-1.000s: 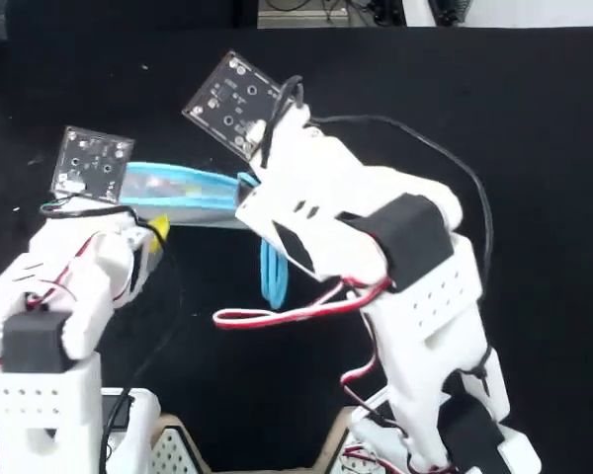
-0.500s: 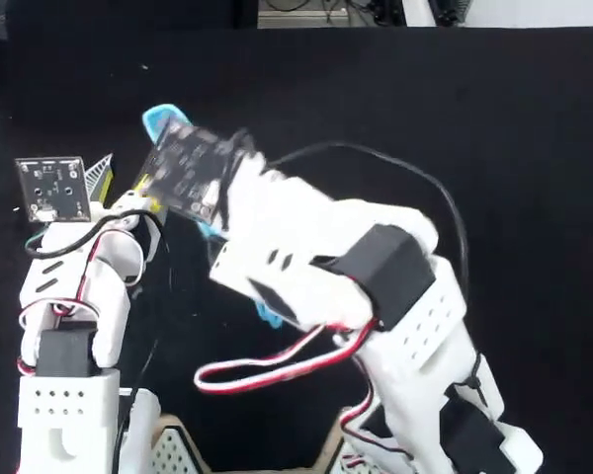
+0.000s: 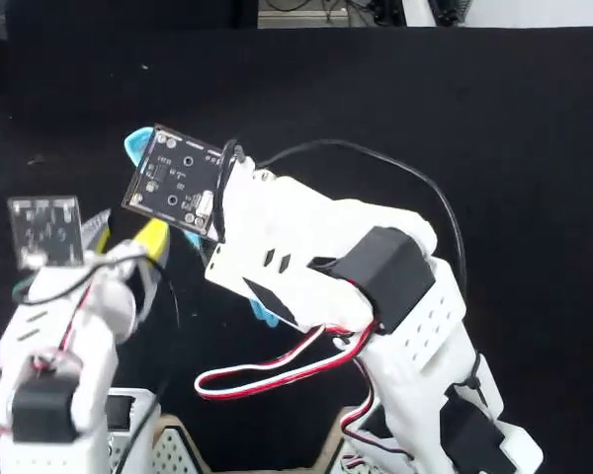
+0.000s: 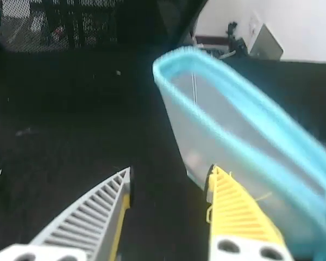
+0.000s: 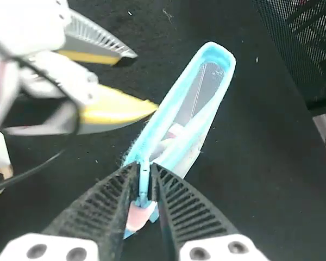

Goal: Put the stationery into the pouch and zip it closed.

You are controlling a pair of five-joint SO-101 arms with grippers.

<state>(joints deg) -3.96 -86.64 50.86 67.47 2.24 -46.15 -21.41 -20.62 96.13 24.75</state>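
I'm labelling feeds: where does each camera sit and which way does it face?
High view: fixed overhead, looking down on the black table; both white arms show.
Left wrist view: on the left arm, facing the translucent blue-rimmed pouch past the open left gripper.
Right wrist view: along the right gripper, shut on that pouch's rim.
Both wrist views share the pouch.

The right tool (image 5: 144, 169) has its two black ribbed fingers pinched together on the near end of the pouch (image 5: 198, 92), with a light-blue strip of its edge caught between them; the pouch, clear with a light-blue edge, stretches away over the black desk (image 5: 250, 179), its blue edges parted along the far stretch; a pale pink thing (image 5: 171, 133) sits inside; the left tool (image 5: 144, 79) stands beside the pouch, one grey finger and one yellow spread apart, the yellow tip just at the blue edge.
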